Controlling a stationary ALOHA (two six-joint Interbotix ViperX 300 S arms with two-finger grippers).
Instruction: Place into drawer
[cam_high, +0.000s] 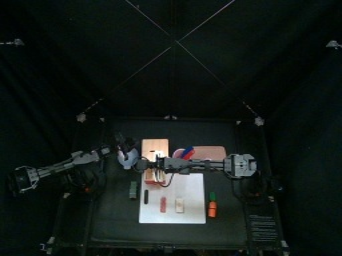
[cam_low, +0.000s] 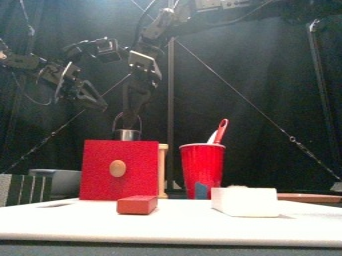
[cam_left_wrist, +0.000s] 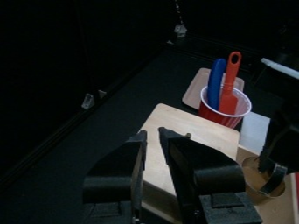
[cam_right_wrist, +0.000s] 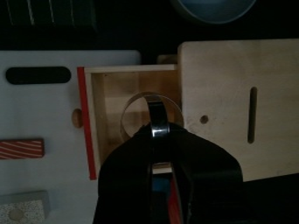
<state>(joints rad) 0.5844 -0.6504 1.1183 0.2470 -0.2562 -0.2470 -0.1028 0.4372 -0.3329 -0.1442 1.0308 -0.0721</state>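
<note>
The drawer unit (cam_high: 156, 143) is light wood with a red drawer front (cam_low: 120, 170) bearing a round wooden knob. Its drawer (cam_right_wrist: 126, 109) stands pulled open and looks empty inside. My right gripper (cam_right_wrist: 158, 131) is shut on a small round silvery ring-like object (cam_right_wrist: 153, 108) and holds it just above the open drawer. It also shows in the front view (cam_low: 127, 129) above the red front. My left gripper (cam_left_wrist: 152, 136) hovers over the far side of the unit's wooden top (cam_left_wrist: 187, 127), jaws partly open and empty.
A red cup (cam_low: 202, 170) with a red and a blue utensil stands beside the unit. A white board (cam_high: 174, 195) in front has a dark handle slot and carries a red block (cam_low: 136, 204) and a white block (cam_low: 246, 201). A blue bowl (cam_right_wrist: 216, 7) sits behind.
</note>
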